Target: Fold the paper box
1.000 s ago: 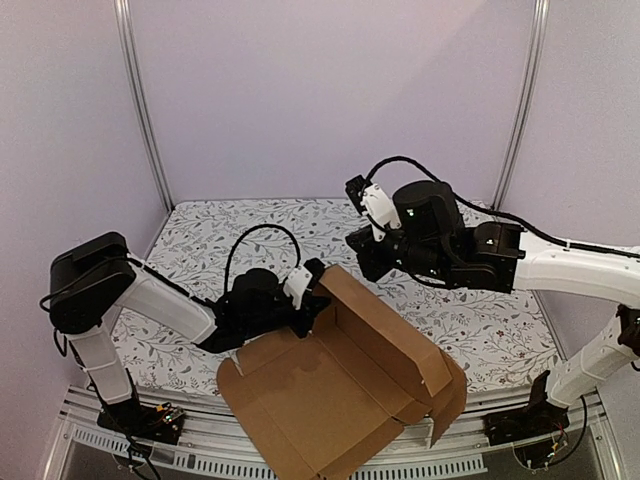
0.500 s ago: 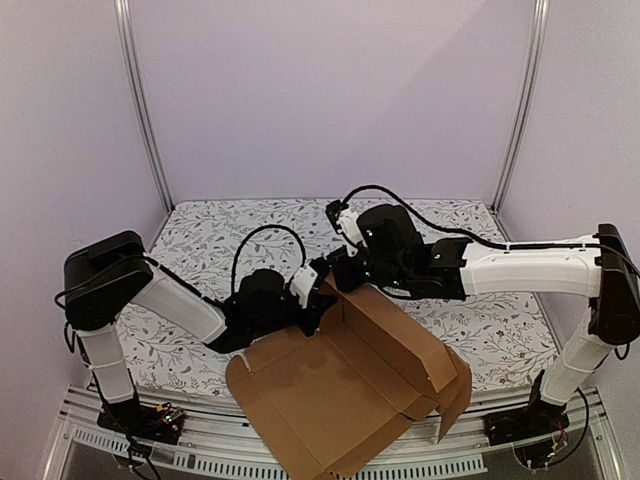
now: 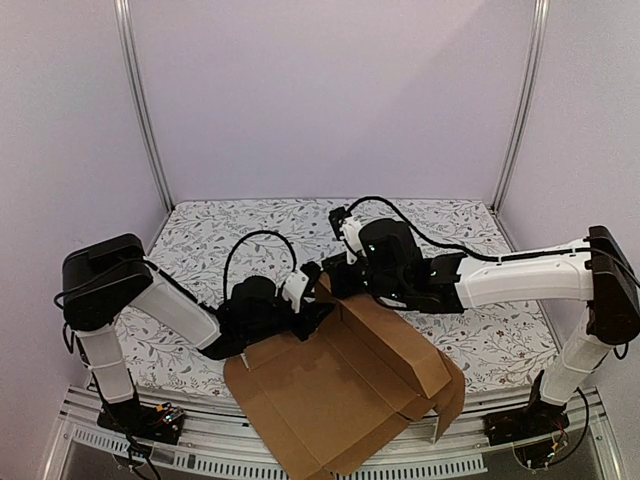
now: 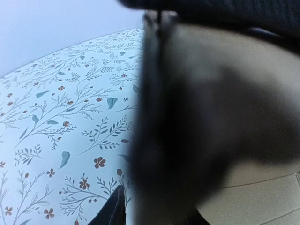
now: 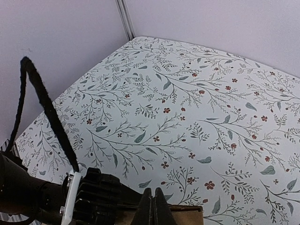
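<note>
Meeting at the paper box [image 3: 330,395] rear flap: right tool [image 5: 153,194] closed, left tool [image 3: 310,305] grip unreadable; flap may spring back if freed.

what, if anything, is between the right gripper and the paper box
Nothing visible. The right gripper, shut, is at the top edge of the raised flap of the paper box. The left gripper sits beside it at the same corner, not between them.
</note>
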You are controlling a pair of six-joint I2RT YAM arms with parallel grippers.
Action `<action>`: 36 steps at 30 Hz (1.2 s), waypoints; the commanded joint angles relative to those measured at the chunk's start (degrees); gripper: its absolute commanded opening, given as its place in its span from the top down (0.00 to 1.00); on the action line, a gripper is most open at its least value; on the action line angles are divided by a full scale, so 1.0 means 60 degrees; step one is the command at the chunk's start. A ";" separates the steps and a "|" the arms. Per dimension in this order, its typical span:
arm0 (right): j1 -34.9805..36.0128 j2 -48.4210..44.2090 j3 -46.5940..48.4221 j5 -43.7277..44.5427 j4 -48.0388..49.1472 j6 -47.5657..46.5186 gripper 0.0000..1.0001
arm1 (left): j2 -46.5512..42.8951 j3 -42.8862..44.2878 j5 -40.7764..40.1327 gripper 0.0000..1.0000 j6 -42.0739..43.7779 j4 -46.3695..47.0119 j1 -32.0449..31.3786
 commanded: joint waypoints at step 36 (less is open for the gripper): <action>0.0231 -0.0311 -0.1366 0.0174 -0.0249 0.0352 1.00 | 0.2617 0.0068 0.1410 0.88 0.0005 0.5779 0.0501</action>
